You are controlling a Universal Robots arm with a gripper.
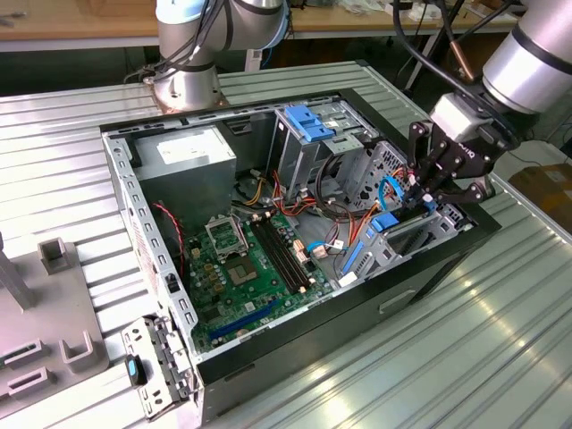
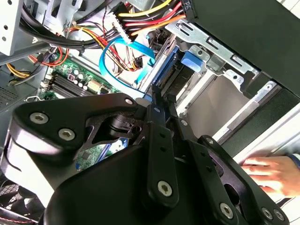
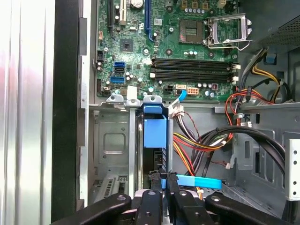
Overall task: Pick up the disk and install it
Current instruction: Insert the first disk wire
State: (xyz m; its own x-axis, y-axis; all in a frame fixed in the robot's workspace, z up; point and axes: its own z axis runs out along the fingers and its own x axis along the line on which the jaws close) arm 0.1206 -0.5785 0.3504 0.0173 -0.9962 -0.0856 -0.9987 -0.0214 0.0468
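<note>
Ribbed metal tabletop (image 1: 500, 340) carries the open computer case (image 1: 134, 206); right of centre in the exterior view, the gripper (image 1: 418, 206) has its fingers pinched on the disk (image 1: 384, 223), standing edgewise in the drive cage (image 1: 409, 238). Tilted, it could jam (or snag the thin blue cable (image 1: 386, 189)).

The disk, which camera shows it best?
The first wrist view: the disk stands on edge in its bay, blue carrier facing the camera. The exterior view shows part of its blue rail; the second wrist view, a blue end.
</note>
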